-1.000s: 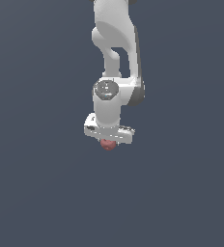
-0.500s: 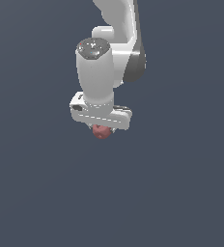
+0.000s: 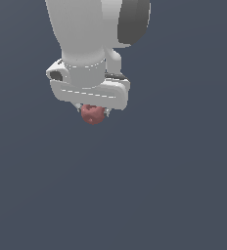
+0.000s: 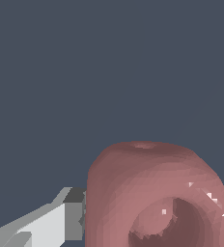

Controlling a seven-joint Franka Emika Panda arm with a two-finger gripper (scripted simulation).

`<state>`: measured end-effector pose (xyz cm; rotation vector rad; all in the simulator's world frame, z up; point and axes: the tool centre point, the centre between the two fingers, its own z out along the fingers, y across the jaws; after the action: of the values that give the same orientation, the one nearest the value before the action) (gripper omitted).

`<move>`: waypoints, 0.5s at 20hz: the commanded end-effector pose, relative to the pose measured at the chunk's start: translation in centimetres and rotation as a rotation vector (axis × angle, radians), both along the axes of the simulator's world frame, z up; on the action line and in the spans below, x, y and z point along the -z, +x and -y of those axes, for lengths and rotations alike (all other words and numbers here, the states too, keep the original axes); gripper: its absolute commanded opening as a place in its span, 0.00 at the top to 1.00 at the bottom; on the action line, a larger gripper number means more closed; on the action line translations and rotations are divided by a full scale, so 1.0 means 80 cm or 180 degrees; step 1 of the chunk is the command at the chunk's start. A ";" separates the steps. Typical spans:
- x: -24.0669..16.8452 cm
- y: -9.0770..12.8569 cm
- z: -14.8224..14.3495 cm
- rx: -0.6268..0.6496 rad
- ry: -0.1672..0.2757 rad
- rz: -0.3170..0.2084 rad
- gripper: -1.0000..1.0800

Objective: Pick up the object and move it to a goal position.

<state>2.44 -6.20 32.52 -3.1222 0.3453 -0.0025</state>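
The object (image 3: 92,114), a small dull-red rounded lump, hangs just below the white hand of the arm in the exterior view, high over the dark floor. My gripper (image 3: 93,112) is shut on it, and the hand hides most of the fingers there. In the wrist view the object (image 4: 152,193) fills the near part of the picture, its dimpled hollow turned toward the camera. One grey-and-white finger (image 4: 61,217) presses against its side; the other finger barely shows at the picture's edge.
The white arm (image 3: 86,29) with its dark joint cover (image 3: 134,19) rises out of the exterior view above the hand. Around it there is only a flat dark blue-grey background (image 3: 174,185).
The arm and the object held in it have grown much larger in the exterior view and shifted upward and toward that view's left. The grip on the object has stayed the same.
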 end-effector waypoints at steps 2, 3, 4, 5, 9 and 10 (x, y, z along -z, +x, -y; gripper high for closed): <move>-0.045 0.003 0.010 -0.0001 0.0000 -0.0004 1.00; -0.057 0.004 0.012 -0.0001 0.0000 -0.0004 1.00; -0.068 0.005 0.015 -0.0001 0.0000 -0.0004 1.00; -0.079 0.006 0.017 -0.0001 0.0000 -0.0004 1.00; -0.118 0.010 0.025 -0.0003 -0.0001 -0.0005 1.00; -0.127 0.011 0.027 -0.0003 -0.0001 -0.0005 1.00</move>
<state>3.26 -8.16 41.54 -3.1225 0.3450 -0.0022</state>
